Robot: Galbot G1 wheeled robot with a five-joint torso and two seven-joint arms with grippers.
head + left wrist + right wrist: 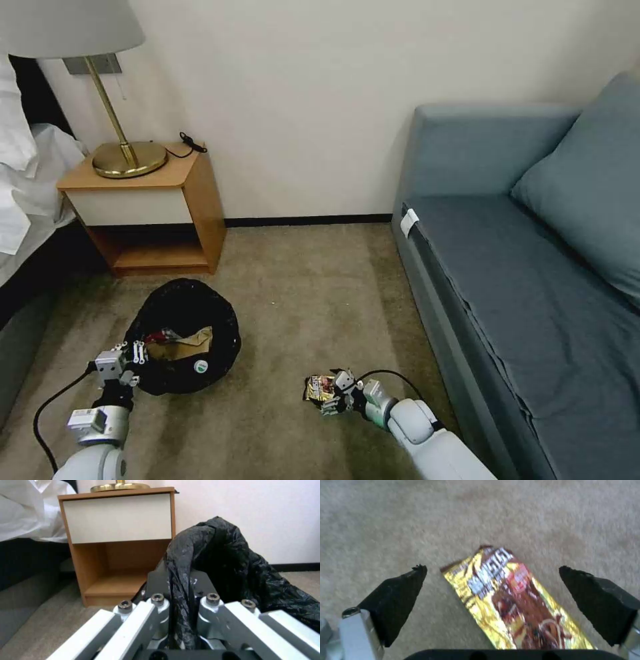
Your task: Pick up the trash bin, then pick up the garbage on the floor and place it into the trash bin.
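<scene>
Robot closes in on the last wrapper while holding the bin at the ready.

The left gripper [180, 600] is clamped on the rim of the trash bin [183, 337], pinching its black liner, apparently to keep the mouth within reach; a paper bag and red wrapper already lie inside. To the right, the right gripper [493, 590] hangs low over the floor [300, 293], fingers spread apart on either side of the yellow-brown snack wrapper [513, 600], placed for a pinch.
</scene>
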